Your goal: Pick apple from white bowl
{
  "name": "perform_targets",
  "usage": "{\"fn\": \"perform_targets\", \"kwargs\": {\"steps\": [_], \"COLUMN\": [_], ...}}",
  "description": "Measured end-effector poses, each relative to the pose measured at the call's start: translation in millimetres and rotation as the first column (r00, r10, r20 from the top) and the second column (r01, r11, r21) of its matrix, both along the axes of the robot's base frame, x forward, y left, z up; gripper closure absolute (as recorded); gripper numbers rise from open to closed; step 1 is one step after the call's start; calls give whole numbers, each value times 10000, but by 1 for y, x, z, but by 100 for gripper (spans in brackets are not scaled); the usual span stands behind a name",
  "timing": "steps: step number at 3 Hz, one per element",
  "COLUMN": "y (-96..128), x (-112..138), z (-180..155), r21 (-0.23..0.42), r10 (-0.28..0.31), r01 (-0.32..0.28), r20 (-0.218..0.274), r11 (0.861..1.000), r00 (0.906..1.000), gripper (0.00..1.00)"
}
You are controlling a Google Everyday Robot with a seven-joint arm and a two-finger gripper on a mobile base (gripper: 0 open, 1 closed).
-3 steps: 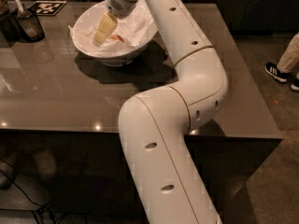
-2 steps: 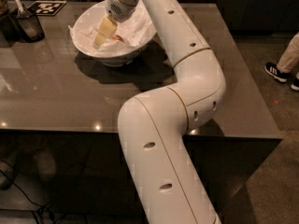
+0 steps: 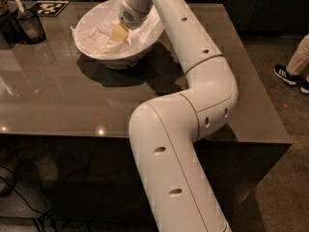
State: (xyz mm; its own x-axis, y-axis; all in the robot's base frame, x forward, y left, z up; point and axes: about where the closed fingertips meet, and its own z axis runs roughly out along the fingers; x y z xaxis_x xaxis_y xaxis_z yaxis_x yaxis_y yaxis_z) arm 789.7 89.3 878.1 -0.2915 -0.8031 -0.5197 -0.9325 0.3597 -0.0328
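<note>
The white bowl (image 3: 91, 50), lined with crumpled white paper (image 3: 96, 30), stands at the far left of the brown table (image 3: 72, 100). My gripper (image 3: 118, 35) reaches down into the bowl from the right, its cream-yellow pad low against the paper near the bowl's middle. Only a small reddish bit of the apple shows beside the pad; the gripper and the wrist (image 3: 133, 11) cover the spot beneath them. The white arm (image 3: 193, 81) runs from the bowl across the table to the front.
A small dark cup with a utensil (image 3: 30, 25) stands left of the bowl. A black-and-white marker card (image 3: 48, 7) lies at the far edge. A person's shoes (image 3: 288, 74) are on the floor to the right of the table.
The gripper has sunk lower into the bowl and shifted slightly right. A reddish patch beside the pad in the earlier frames still shows, but smaller.
</note>
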Motion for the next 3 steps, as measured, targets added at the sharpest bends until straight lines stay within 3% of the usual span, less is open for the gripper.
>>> {"fn": "perform_targets", "kwargs": {"steps": [1,2,3], "y": [-6,5,49], "x": [1,0,-7], "z": [-7,-9,-24], "r21": [28,102,201], "r10": [-129,18,667], "r01": [130,-15,-657], "r20": [-168,-221,-515], "r11": [9999,9999,9976], "r00": [9998,9998,9964], "gripper": [0,0,0]}}
